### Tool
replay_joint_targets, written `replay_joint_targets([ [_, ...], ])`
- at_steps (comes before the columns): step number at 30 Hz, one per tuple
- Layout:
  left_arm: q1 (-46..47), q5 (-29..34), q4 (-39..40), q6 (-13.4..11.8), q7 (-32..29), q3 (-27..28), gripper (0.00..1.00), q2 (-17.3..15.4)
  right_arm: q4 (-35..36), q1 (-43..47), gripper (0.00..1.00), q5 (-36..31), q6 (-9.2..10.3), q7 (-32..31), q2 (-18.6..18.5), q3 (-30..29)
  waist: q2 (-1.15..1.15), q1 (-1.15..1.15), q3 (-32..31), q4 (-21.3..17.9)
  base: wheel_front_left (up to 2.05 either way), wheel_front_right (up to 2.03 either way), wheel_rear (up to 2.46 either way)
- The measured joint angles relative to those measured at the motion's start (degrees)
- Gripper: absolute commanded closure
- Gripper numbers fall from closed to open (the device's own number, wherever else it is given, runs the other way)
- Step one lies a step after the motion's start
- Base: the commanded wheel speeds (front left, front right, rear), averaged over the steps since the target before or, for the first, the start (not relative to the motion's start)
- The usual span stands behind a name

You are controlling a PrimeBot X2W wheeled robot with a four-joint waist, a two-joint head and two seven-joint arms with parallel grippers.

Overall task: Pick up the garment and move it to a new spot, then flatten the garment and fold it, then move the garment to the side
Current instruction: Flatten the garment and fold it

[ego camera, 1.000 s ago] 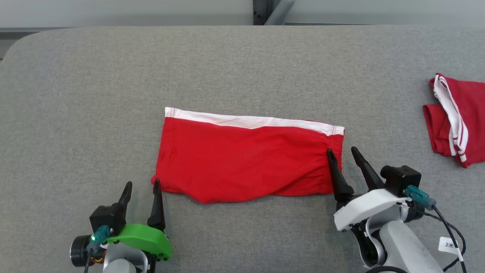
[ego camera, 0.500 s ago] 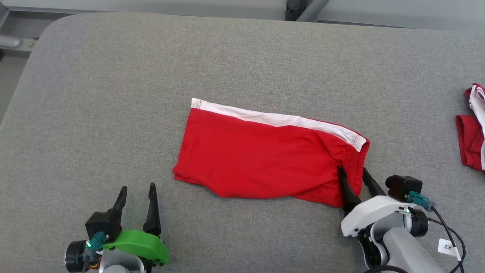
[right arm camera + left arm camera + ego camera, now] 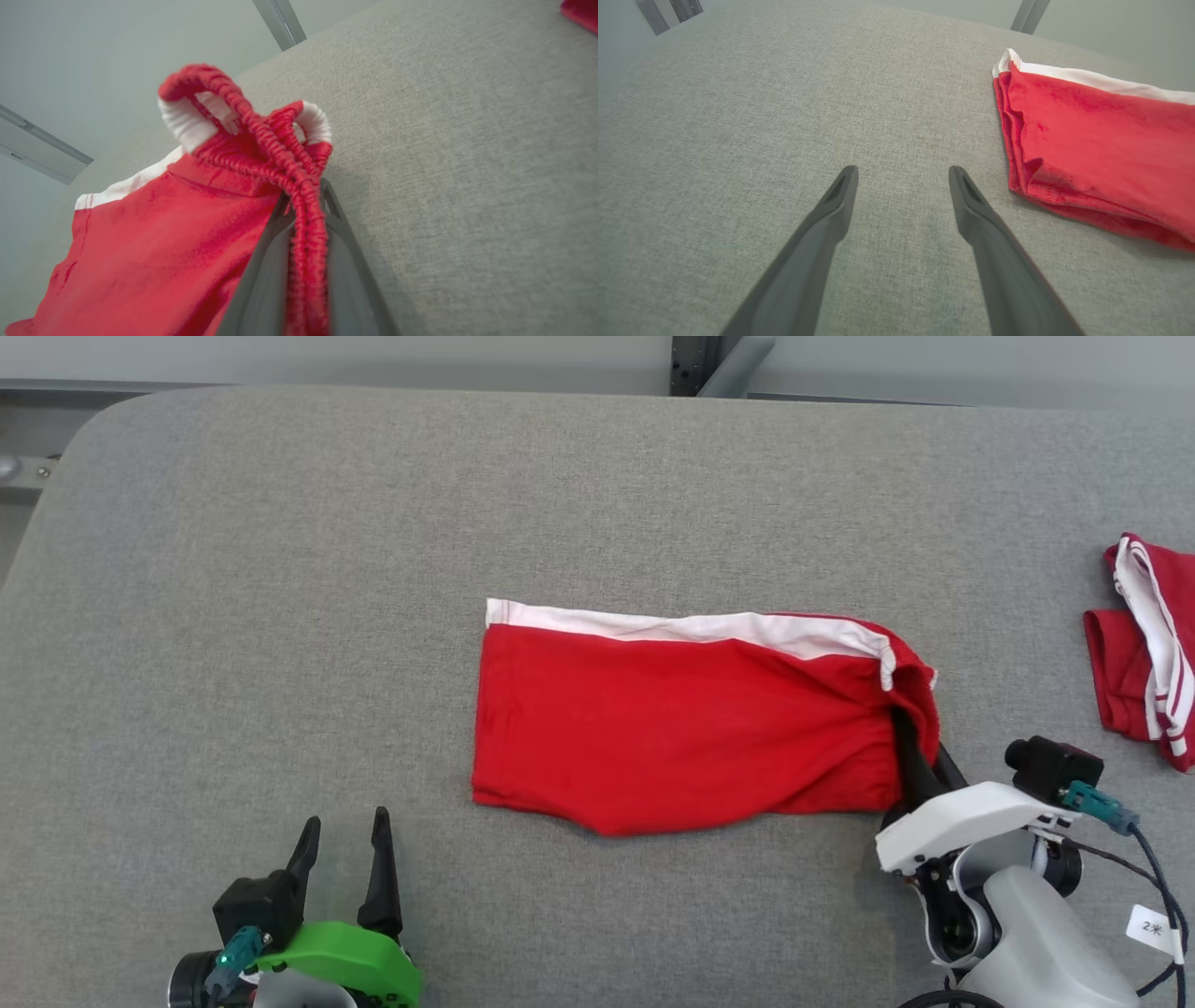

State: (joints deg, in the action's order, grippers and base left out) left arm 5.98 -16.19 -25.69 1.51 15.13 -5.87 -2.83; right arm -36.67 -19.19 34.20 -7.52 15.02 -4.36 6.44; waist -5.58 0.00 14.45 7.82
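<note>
While right gripper (image 3: 915,737) pinches garment (image 3: 672,719) by elastic end:
left gripper (image 3: 346,818) spread over table (image 3: 280,569), garment near, right of it.

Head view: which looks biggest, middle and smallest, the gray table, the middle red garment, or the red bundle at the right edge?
1. gray table: biggest by far.
2. middle red garment.
3. red bundle: smallest, though the picture's edge cuts it off, so its full size is unsure.
</note>
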Motion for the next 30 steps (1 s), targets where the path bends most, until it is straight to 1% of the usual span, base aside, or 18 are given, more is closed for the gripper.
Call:
replay_joint_targets([
  [3,-0.34,-0.71,-0.12,-0.01,0.01,-0.64,0.0,0.01,2.16,-0.01,1.0,1.27,0.03,0.01,-1.96,0.25,0.0,0.0,-0.55,-0.89,0.0,0.0,0.0],
  [5,-0.63,-0.89,-0.21,-0.01,0.0,-1.34,0.0,0.02,3.67,-0.08,1.0,2.77,0.04,0.01,-2.76,2.27,0.0,0.0,-0.93,-1.45,0.0,0.0,0.0],
  [6,-0.71,-0.91,-0.33,-0.01,0.0,-1.6,0.0,0.02,4.52,-0.16,1.0,3.81,0.04,-0.22,-3.22,4.17,0.0,0.0,-1.12,-1.67,0.0,0.0,0.0],
  [8,-0.71,-1.11,-0.48,-0.02,0.0,-1.92,0.0,0.01,6.84,-0.43,1.0,6.61,0.04,-2.52,-3.68,8.44,0.0,0.0,-1.45,-2.01,0.0,0.0,0.0],
  [12,-0.68,-1.24,-1.02,0.09,0.0,-4.01,0.0,0.03,12.85,-0.86,1.0,13.77,0.04,-9.71,-4.35,17.15,0.0,0.0,-1.73,-1.8,0.0,0.0,0.0],
  [15,-0.69,-1.54,-1.25,0.07,0.0,-5.3,0.0,0.03,16.81,-1.16,1.0,18.53,0.04,-13.78,-4.76,21.41,0.0,0.0,-1.76,-0.97,0.0,0.0,0.0],
  [17,-0.7,-1.93,-1.36,0.0,0.0,-5.87,0.0,0.02,18.06,-1.62,1.0,20.84,0.04,-14.84,-4.36,22.83,0.0,0.0,-1.78,-0.15,0.0,0.0,0.0],
  [21,-0.66,-2.4,-1.1,-0.15,0.0,-7.53,0.0,0.04,16.96,-4.5,1.0,22.12,0.04,-14.81,-3.2,24.62,0.0,0.0,-1.74,2.27,0.0,0.0,0.0],
  [23,-0.61,-2.63,-0.98,-0.45,0.0,-8.13,0.0,0.0,15.16,-6.01,1.0,21.91,0.04,-14.04,-2.46,25.7,0.0,0.0,-1.69,3.83,0.0,0.0,0.0],
  [27,-0.48,-3.05,-0.54,-0.77,0.0,-9.33,0.0,0.04,9.26,-8.7,1.0,21.63,0.04,-11.52,-1.01,26.27,0.0,0.0,-1.59,7.46,0.0,0.0,0.0],
  [28,-0.47,-3.2,-0.44,-0.92,0.01,-9.43,0.0,0.02,7.16,-9.31,0.85,21.34,0.05,-10.45,-0.74,26.19,0.0,0.0,-1.57,8.41,0.0,0.0,0.0],
  [29,-0.47,-3.34,-0.43,-1.01,0.01,-9.55,0.0,0.0,5.53,-9.99,0.45,20.67,0.05,-9.6,-0.59,26.46,0.0,0.0,-1.55,9.39,0.0,0.0,0.0],
  [30,-0.48,-3.38,-0.44,-1.05,0.0,-9.7,0.0,0.0,4.09,-10.74,0.0,20.43,0.04,-8.79,-0.33,26.6,0.0,0.0,-1.53,10.33,0.0,0.0,0.0],
])
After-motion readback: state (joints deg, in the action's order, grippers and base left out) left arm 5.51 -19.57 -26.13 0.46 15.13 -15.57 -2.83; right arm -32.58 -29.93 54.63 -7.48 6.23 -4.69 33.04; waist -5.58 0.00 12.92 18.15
